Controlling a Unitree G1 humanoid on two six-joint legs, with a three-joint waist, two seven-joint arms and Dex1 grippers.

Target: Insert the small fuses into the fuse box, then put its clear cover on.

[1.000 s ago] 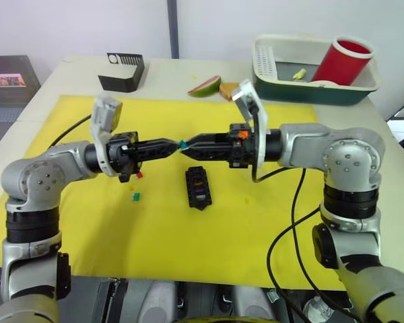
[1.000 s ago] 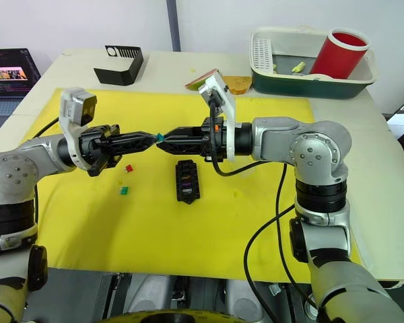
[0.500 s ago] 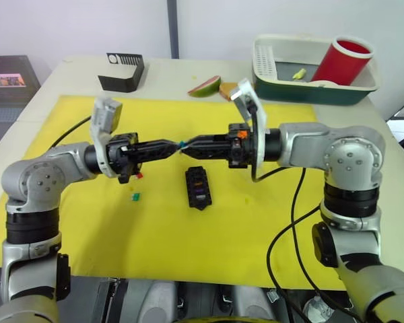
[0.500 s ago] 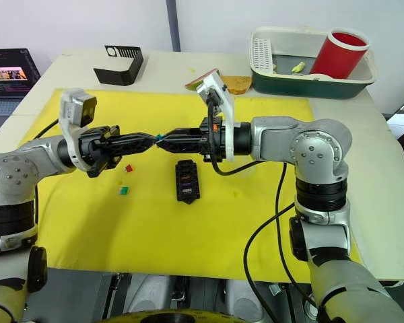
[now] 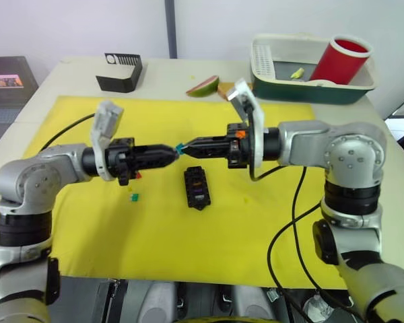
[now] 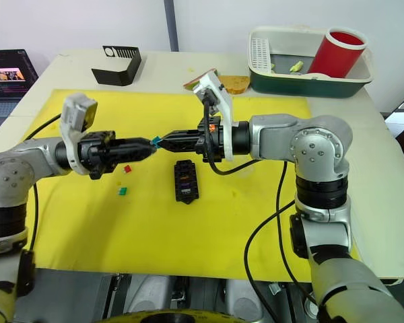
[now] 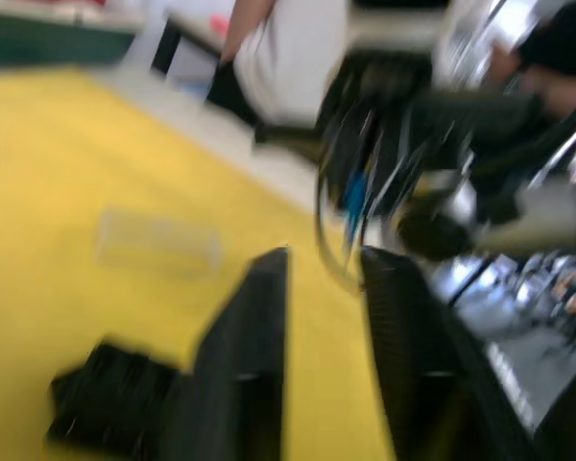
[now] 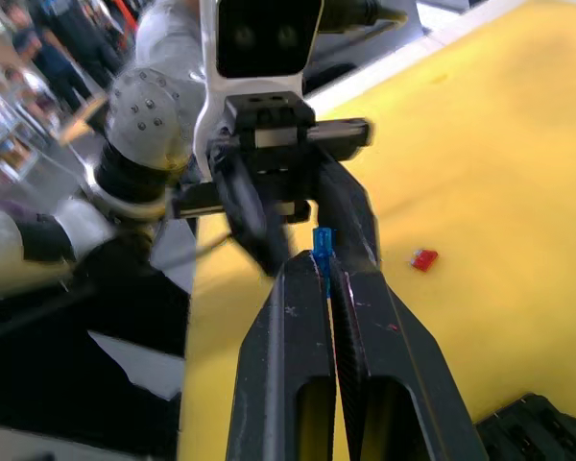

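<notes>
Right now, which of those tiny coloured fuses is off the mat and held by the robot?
The blue fuse, pinched in the right gripper above the mat. The red fuse and green fuse lie loose on the yellow mat.

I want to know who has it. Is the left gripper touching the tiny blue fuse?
Apart. The right wrist view shows the small blue translucent fuse pinched in the right gripper, with the left gripper's fingers spread around it.

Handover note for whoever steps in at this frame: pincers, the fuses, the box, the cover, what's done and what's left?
Right pincer: shut on a blue fuse, held above the yellow mat.
Left pincer: open, empty, tip-to-tip with the right one.
Fuse box: on the mat below the two pincers, a few fuses already seated.
Loose on the mat: red fuse, green fuse.
Clear cover: lying on the mat, off the box.
Left: seat the blue, red and green fuses, then fit the cover.
</notes>
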